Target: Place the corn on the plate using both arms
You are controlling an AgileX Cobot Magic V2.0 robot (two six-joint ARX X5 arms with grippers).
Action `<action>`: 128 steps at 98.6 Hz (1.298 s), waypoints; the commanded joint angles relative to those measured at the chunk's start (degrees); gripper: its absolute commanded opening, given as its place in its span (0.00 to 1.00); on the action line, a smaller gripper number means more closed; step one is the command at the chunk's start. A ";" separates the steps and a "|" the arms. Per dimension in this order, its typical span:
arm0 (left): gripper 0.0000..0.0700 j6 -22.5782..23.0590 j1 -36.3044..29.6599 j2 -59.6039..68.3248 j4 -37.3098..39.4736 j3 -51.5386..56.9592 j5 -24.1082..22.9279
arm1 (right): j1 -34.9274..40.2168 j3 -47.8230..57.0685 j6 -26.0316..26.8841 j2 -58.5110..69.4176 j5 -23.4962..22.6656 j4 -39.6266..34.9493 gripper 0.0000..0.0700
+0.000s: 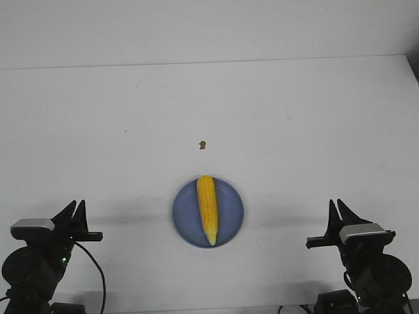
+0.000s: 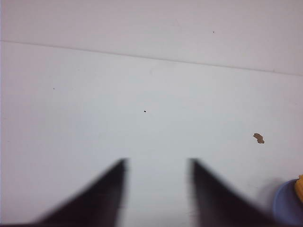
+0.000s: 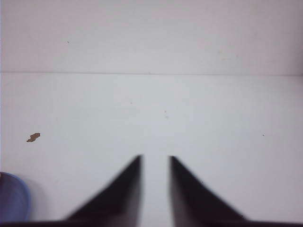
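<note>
- Resting on the plate (image 1: 186, 222), the corn (image 1: 207, 216) runs lengthwise roughly 12-to-6 in the front view, blunt end far, pointed tip near, reaching the plate's near rim.
- Plate sits on the white bench (image 1: 294, 131), near-centre, between the two arms and well apart from both.
- Left claw (image 1: 73, 210) is at about 9 o'clock from the plate, low in the front view; fingers apart, released, nothing between them.
- Right claw (image 1: 340, 211) is at about 3 o'clock from the plate; fingers apart with a narrower gap, also released and empty.
- Front view only: the full corn-on-plate picture and both arm bases with cables.
- Left wrist view: left claw (image 2: 158, 189) tips are blurred with bare bench between them; only a sliver of plate (image 2: 284, 208) and a scrap of yellow corn (image 2: 299, 187) at the frame edge.
- Right wrist view: right claw (image 3: 155, 187) tips are blurred and close-set; a slice of plate (image 3: 12, 203) shows at the edge, and the corn does not show.
- Small brown speck (image 1: 202, 144) lies on the bench at 12 o'clock from the plate, clear of it; also seen in the left wrist view (image 2: 258, 138) and the right wrist view (image 3: 33, 137).
- Nothing lies between either claw and the plate.
</note>
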 commanded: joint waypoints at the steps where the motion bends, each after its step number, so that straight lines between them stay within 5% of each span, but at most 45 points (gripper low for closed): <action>1: 0.01 1.40 -0.11 0.24 0.35 0.68 -0.20 | 0.04 0.33 -0.20 0.20 0.37 0.52 0.00; 107: 0.02 1.79 -0.11 0.09 0.61 0.66 -0.26 | 0.04 0.33 -0.17 0.17 1.31 2.25 0.00; 128: 0.02 4.48 0.92 -4.79 10.01 -5.57 -1.77 | 0.04 0.33 -0.20 0.17 1.31 2.25 0.00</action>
